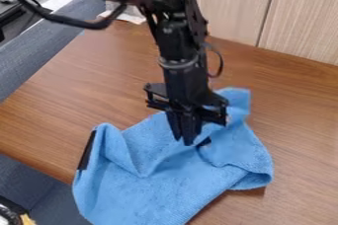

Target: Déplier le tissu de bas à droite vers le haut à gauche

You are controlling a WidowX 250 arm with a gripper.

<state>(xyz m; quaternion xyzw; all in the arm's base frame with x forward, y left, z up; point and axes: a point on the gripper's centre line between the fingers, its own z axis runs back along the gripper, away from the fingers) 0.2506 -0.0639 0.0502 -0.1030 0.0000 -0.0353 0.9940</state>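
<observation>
Blue cloth (148,189) is what you must open, and for this you should take only the upper layer, at the folded part on the lower right. Please put the pincer (187,139) over this loose border, spread it a little, go down flat and close gently, so that the layer below stays free. Then lift only a little, and carry it slowly in a diagonal toward the far left corner of the desk (72,95). If you pull too low or too quickly, I think the whole cloth may slide with you, or the folds may bunch up. Be careful also with the near edge of the desk, because the cloth reaches past it there.

As for position, the cloth lies crumpled at this near edge, well apart from the far edge. Your pincer points down at its upper middle, pressed together; whether some fabric is caught between the tips, you cannot tell.
</observation>
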